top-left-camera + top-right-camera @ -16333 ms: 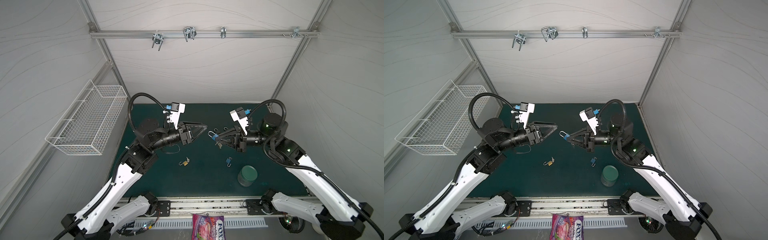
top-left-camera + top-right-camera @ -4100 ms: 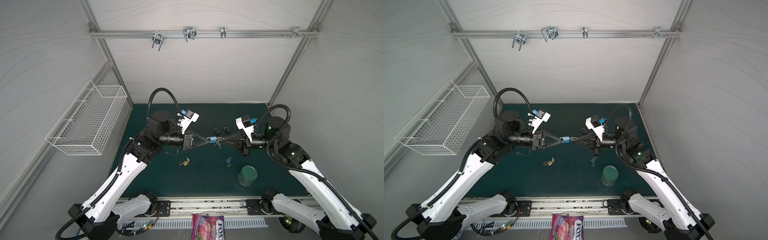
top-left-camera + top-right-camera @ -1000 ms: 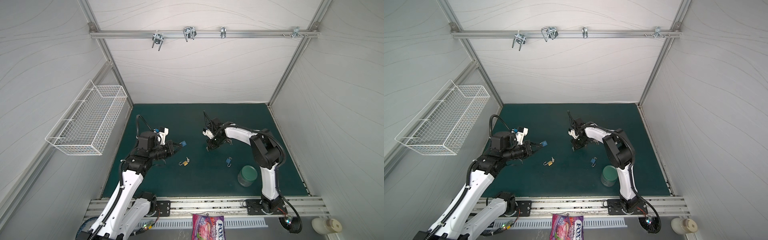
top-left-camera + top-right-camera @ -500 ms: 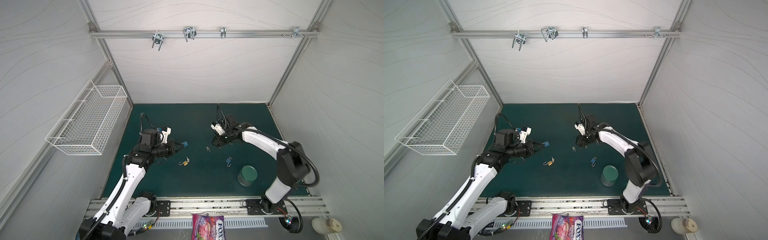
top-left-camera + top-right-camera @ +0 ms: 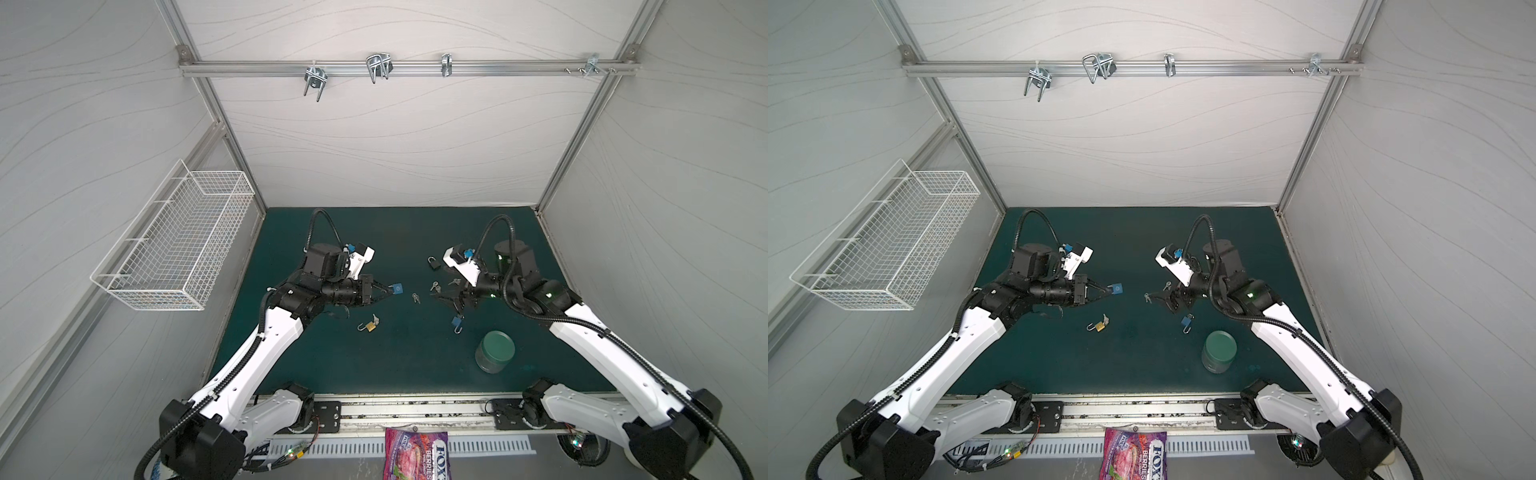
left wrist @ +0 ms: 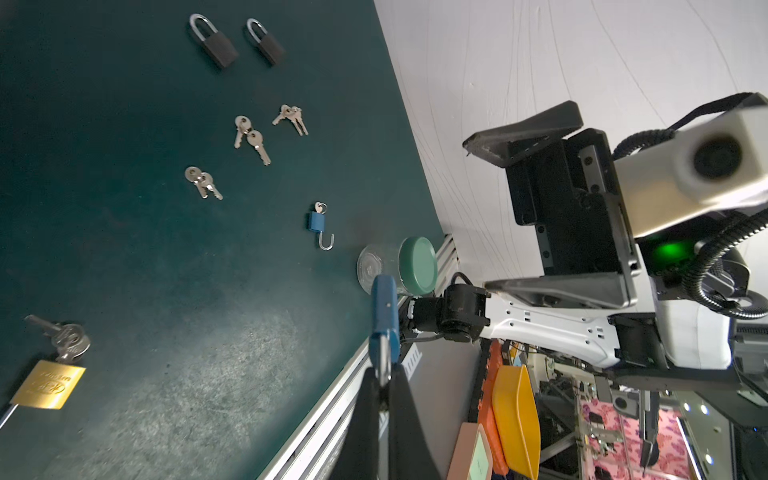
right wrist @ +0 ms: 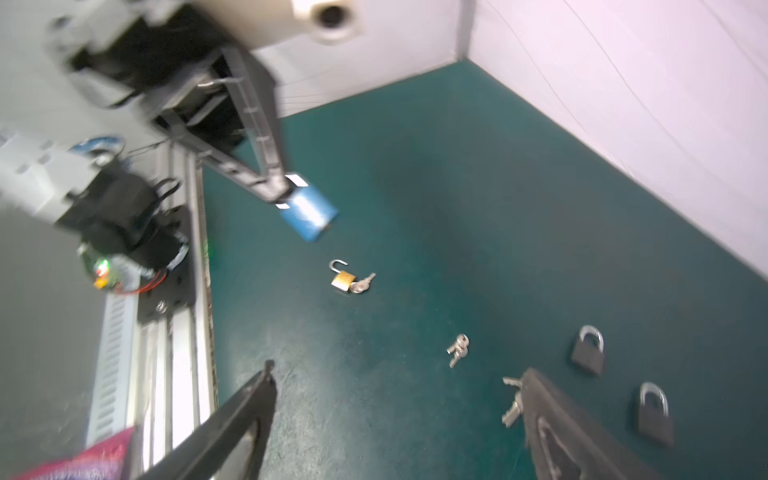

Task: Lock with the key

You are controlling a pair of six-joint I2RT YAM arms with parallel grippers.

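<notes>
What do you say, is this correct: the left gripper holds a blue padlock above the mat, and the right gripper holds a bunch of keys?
Not quite. The left gripper does hold the blue padlock above the mat, but the right gripper holds nothing: the right wrist view shows its jaws open, the keys lying on the mat.

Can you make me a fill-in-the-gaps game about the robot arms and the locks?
The left end effector grips a padlock coloured ___.
The right end effector holds ___.
The jar has a ___ lid.
The brass padlock has its shackle ___.
Missing words: blue, nothing, green, open.
</notes>
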